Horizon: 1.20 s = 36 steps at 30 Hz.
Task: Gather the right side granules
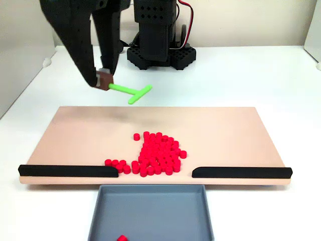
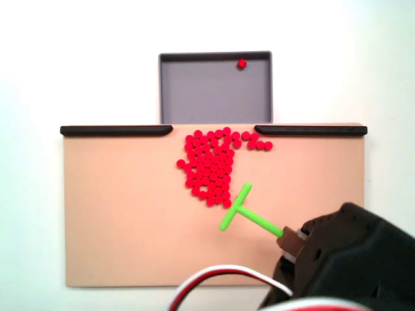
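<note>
Red granules (image 1: 156,154) sit bunched in one pile on the tan board (image 1: 75,135), near the board's edge that faces the gray tray (image 1: 150,213). In a fixed view the pile lies between the two black rails (image 1: 67,171) on that edge, mostly in front of the gap between them. A short row of granules trails off the pile along the inner end of one rail – touching or just beside it. From above, in a fixed view, the pile (image 2: 211,165) is a rough wedge narrowing away from the tray (image 2: 194,91). One lone red granule (image 2: 242,63) lies inside the tray, near a far corner; the same piece shows at the bottom of the other fixed view (image 1: 121,238).

The end effector (image 1: 104,80) is clenched on a brown block at the stem end of a green T-shaped stick (image 1: 131,92). In a fixed view the stick appears lifted off the board, beyond its far edge from the tray – the crossbar end points toward the pile. From above, the stick's crossbar (image 2: 236,206) appears just beside the narrow tip of the pile; contact cannot be told. The black arm (image 2: 350,259) enters from the board's corner away from the tray. Board and tray rest on a white tabletop (image 1: 251,75).
</note>
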Motion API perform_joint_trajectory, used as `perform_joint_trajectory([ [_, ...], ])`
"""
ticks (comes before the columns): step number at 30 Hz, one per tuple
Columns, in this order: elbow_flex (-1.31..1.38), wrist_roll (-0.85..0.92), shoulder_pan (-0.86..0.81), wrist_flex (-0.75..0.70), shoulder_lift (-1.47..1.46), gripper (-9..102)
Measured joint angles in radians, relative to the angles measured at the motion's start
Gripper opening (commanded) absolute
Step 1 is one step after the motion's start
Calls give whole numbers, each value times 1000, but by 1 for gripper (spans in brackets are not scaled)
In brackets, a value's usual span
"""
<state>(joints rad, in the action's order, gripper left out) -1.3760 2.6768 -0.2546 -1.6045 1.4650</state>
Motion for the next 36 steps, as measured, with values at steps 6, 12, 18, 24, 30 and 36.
perform_joint_trajectory([
  [6,-262,-565,40,-2,275,0],
  [12,-350,-910,101,2,393,0],
  [18,-350,-1163,224,2,393,0],
  [24,-350,-1258,288,2,345,0],
  [30,-350,-1200,284,2,341,0],
  [36,-350,-1129,242,2,410,0],
])
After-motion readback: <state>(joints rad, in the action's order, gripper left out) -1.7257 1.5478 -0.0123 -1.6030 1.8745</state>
